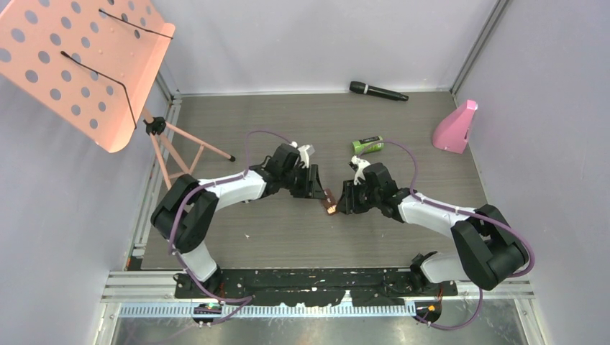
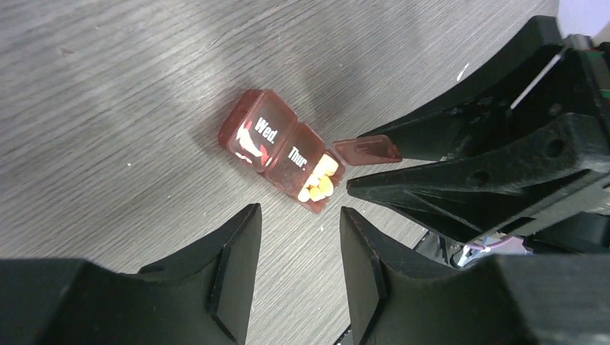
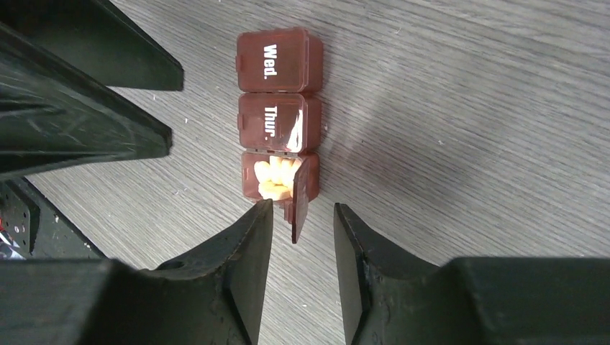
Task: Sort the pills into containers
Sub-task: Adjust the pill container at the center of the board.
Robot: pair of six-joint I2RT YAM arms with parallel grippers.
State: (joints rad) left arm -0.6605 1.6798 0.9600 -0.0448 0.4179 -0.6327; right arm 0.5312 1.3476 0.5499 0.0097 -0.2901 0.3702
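Note:
A small brown pill case point(image 1: 329, 202) lies on the table between both grippers. Its "Wed." and "Thur." compartments point(image 3: 279, 86) are closed. The end compartment stands open, with yellow pills point(image 3: 275, 178) inside and its lid point(image 3: 302, 194) flipped up. My right gripper point(image 3: 303, 207) is open; the raised lid sits between its fingertips with a gap on each side. My left gripper point(image 2: 298, 210) is open and empty, just short of the open compartment point(image 2: 320, 183). A green-lidded bottle point(image 1: 367, 145) lies on its side behind the right gripper.
A black microphone point(image 1: 378, 91) lies at the back wall. A pink object point(image 1: 455, 127) stands at the back right. An orange perforated music stand point(image 1: 79, 65) rises at the left on its tripod point(image 1: 180, 147). The two grippers' fingers nearly meet over the case.

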